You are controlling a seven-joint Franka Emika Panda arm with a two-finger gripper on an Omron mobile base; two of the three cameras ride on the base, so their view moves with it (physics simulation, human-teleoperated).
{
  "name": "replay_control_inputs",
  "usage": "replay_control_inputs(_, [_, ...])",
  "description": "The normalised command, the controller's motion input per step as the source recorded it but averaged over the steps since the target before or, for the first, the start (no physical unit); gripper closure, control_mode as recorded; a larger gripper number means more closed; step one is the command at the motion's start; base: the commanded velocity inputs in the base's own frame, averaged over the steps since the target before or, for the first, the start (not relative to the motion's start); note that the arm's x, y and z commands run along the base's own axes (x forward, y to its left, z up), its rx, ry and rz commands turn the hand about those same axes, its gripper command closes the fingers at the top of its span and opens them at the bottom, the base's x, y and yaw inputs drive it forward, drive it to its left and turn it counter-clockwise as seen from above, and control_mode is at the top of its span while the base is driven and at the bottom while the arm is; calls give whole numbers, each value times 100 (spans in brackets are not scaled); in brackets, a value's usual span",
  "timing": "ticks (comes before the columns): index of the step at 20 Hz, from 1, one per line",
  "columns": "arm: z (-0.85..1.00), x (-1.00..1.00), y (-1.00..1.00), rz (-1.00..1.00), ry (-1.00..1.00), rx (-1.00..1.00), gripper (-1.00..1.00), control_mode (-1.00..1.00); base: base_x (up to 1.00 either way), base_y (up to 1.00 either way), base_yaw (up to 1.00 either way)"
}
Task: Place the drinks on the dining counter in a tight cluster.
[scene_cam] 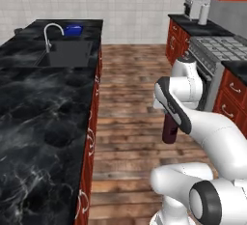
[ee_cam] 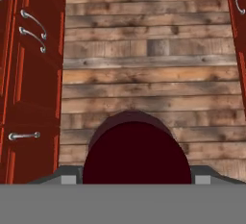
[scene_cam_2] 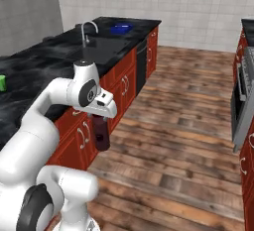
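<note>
Over the wooden floor (scene_cam_2: 188, 126), between the island and the range side of the kitchen, the gripper (scene_cam_2: 100, 118) is carrying the stout dark-red bottle (scene_cam_2: 101, 133), which is hanging upright below the hand and well clear of the boards. Gripper: jaws standing fairly wide and closing on the bottle's upper part, the body filling the gap between the finger tips in the hand view (ee_cam: 137, 153). Dark-red bottle: also showing in the left base view (scene_cam: 170, 129), partly behind the forearm, apart from any surface. Dining counter (scene_cam: 43, 113): black marble-veined surface over red drawers (scene_cam_2: 124, 84) with silver handles, lying to the robot's left, with a sink (scene_cam: 70, 52) and faucet (scene_cam: 52, 31) set at its far end and a blue item (scene_cam: 73, 29) beyond. Small bright-green cup (scene_cam_2: 2, 83): sitting at the near left edge of the surface, not part of the job. Other two drinks: not being sighted from these angles. Step in hand, as judged: transporting this bottle to the dining surface. Handling advice: lifting the base clearly above the slab's edge before swinging left, keeping the bottle vertical, lowering until the base is resting flat, choosing a spot on open marble away from the sink and the edge, leaving room just beside it for the remaining bottles, and releasing only once it is standing steady.
</note>
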Motion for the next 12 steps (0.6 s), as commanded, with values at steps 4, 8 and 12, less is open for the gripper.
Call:
replay_control_inputs(4, [0, 0, 0, 0, 0, 0, 100, 100, 84, 4, 34])
replay_control_inputs(8, [0, 0, 0, 0, 0, 0, 100, 100, 57, 0, 67])
replay_control_inputs(12, [0, 0, 0, 0, 0, 0, 100, 100, 51, 0, 72])
